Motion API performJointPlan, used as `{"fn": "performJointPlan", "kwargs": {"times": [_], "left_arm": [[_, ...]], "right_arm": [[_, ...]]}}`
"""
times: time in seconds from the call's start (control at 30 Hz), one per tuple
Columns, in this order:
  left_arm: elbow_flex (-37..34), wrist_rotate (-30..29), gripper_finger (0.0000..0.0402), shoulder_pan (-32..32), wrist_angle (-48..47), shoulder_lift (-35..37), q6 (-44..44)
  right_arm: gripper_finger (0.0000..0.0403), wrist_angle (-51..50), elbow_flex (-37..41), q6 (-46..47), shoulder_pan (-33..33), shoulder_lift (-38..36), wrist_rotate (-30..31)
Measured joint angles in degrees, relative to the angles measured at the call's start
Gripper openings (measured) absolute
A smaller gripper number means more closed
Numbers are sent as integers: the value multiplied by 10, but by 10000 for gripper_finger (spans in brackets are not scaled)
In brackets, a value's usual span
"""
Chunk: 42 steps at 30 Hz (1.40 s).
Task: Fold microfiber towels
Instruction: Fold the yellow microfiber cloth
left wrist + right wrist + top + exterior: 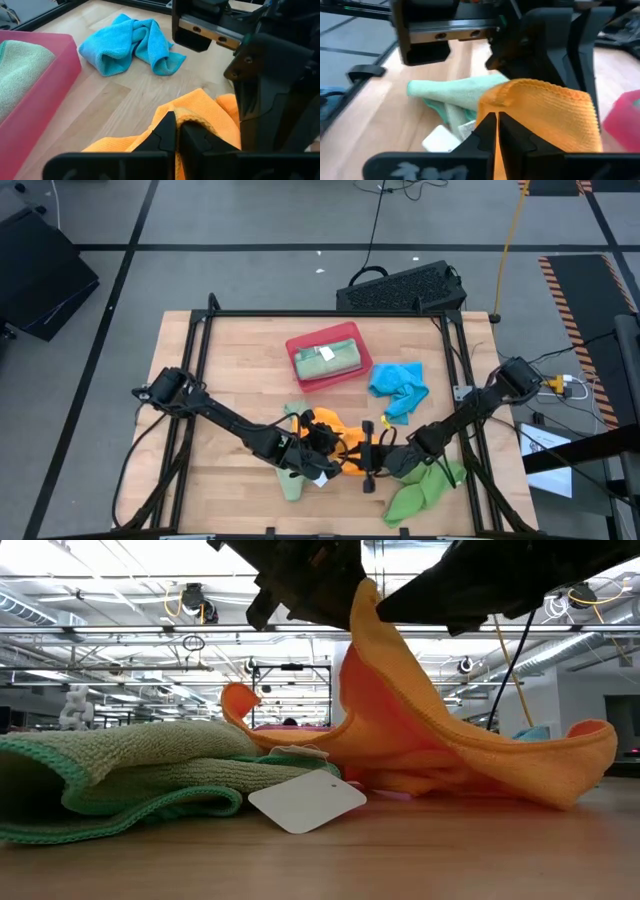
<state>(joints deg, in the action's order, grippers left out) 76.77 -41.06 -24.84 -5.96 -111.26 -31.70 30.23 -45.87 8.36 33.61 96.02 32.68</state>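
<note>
Left gripper [322, 448]: lower centre of your high view; jaws pinched tight on the orange towel's edge.
Right gripper [370, 452]: just right of it; jaws likewise nipped on the same cloth.
Orange towel [420, 730]: lifted at its top edge, the rest draped on the table [240, 370].
Sage green towel [130, 775]: lower left in the low view, white tag [306, 802] beside it.
Bright blue towel [398, 388]: centre right, crumpled.
Red tray [301, 367]: upper centre, apparently holding a folded sage cloth.
Bright green towel [420, 492]: lower right.
</note>
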Motion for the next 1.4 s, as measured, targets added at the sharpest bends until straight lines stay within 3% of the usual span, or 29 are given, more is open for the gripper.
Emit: {"fn": "performJointPlan", "kwargs": {"times": [0.13,0.43,0.63,0.83,1.0,1.3,1.4], "left_arm": [[0,1,7,0,0,0,1],[0,1,4,1,1,0,-1],[0,1,14,1,1,0,-4],[0,6,5,1,2,0,-3],[0,8,12,1,2,0,4],[0,11,14,0,0,0,7],[0,21,16,-2,0,0,21]], "right_arm": [[42,-5,0,14,0,-1,0],[172,29,0,29,-3,-1,2],[197,29,0,1,-3,-1,2],[168,30,0,-5,-14,-1,-1],[128,29,0,-5,-25,-1,-45],[10,24,0,-35,-27,-1,-50],[10,11,0,-33,-26,-4,-63]]}}
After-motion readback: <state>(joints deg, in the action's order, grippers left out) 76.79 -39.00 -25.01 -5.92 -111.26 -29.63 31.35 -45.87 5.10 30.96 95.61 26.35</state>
